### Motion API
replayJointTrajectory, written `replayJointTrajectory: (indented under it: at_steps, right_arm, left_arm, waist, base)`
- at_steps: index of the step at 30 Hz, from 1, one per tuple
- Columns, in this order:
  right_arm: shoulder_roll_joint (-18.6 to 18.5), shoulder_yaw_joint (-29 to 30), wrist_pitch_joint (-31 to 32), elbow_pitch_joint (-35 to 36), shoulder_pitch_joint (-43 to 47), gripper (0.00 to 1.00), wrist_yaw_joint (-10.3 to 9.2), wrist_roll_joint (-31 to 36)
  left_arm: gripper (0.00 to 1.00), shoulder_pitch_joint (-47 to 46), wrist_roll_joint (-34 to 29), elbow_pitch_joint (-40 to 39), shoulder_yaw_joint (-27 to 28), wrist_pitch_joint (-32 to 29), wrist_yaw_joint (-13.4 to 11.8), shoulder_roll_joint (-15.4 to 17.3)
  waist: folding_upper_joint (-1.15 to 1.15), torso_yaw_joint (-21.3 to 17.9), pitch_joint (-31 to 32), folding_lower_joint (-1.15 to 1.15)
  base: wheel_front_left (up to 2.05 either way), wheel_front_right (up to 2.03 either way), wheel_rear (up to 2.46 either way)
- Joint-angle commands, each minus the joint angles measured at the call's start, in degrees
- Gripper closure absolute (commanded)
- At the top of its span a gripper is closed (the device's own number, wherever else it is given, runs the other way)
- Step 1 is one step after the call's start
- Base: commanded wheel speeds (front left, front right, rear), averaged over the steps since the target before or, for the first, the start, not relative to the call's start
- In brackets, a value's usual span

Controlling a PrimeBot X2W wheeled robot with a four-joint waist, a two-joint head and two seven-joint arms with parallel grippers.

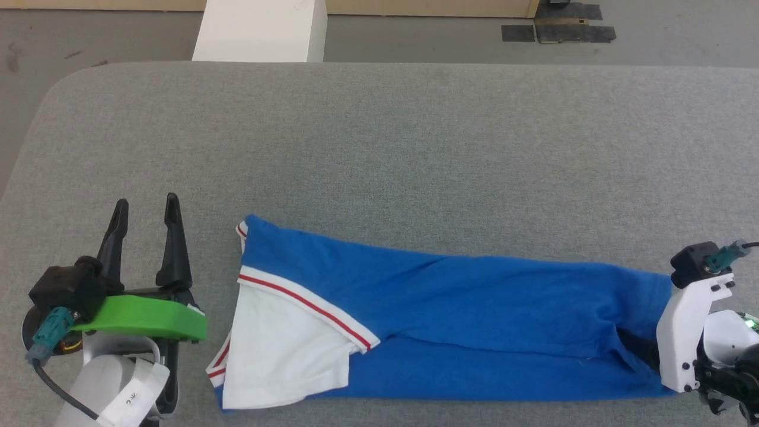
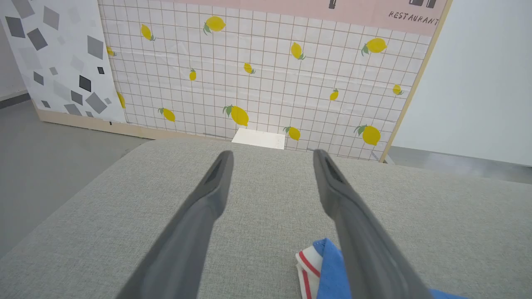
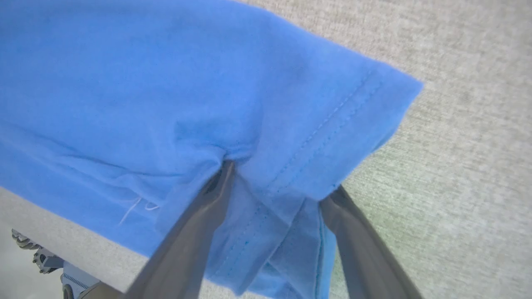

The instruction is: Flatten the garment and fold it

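The garment [image 1: 450, 296] is a bright blue T-shirt, folded lengthwise into a long strip along the table's near side. A white sleeve with red-striped trim lies on top at its left end. My left gripper [image 1: 146, 206] stands open just left of that end, touching nothing. In the left wrist view its fingers [image 2: 273, 154] are spread over bare table, with a corner of the garment [image 2: 326, 270] beside the right finger. My right gripper [image 3: 282, 176] is at the garment's right end [image 3: 166, 83], jaws wide, one fingertip pressed into a fold of the cloth, the other at the edge of the blue hem.
The grey fabric table [image 1: 379, 148] stretches bare behind the shirt. A white box [image 1: 261, 29] stands past its far edge, with black tape [image 1: 557, 29] on the floor. A lemon-patterned wall panel [image 2: 266, 74] stands beyond. The shirt's lower edge lies close to the table's near edge.
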State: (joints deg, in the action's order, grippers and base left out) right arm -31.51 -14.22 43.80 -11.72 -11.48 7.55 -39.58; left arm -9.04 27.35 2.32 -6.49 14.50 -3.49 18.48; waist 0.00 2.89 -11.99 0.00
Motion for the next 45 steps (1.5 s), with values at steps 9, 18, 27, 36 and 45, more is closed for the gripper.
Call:
replayJointTrajectory:
  at_steps: [9,18,27,36,45]
  right_arm:
    - [-0.2,0.8,1.8,-3.6,-0.7,1.00,-0.06,0.6]
    - [-2.3,7.3,2.8,-6.8,-0.5,1.00,-0.06,2.8]
    - [-3.6,19.0,4.1,-10.7,-0.2,1.00,-0.06,9.5]
    - [-1.5,24.7,7.6,-7.8,-0.2,1.00,-0.06,15.6]
    - [-2.9,20.9,20.2,2.1,0.4,1.00,-0.06,16.3]
  left_arm:
    - [0.00,1.1,-2.2,-0.1,2.0,0.5,1.8,-1.7]
    - [0.00,1.5,-3.0,0.6,2.5,0.5,3.0,-2.7]
    - [0.00,1.5,-3.7,1.7,2.7,0.5,3.9,-2.7]
    - [0.00,1.6,-4.6,2.8,2.1,0.1,3.5,-1.8]
    - [0.00,2.9,-3.7,3.7,2.0,-1.2,2.7,-1.9]
  waist:
    - [0.00,-0.2,0.2,0.00]
    - [0.00,-0.4,0.1,0.00]
    - [0.00,-0.5,0.2,0.00]
    - [0.00,-0.9,1.1,0.00]
    - [0.00,-1.5,3.5,0.00]
  base:
    - [0.00,0.00,0.00]
    - [0.00,0.00,0.00]
    - [0.00,0.00,0.00]
    - [0.00,0.00,0.00]
    - [0.00,0.00,0.00]
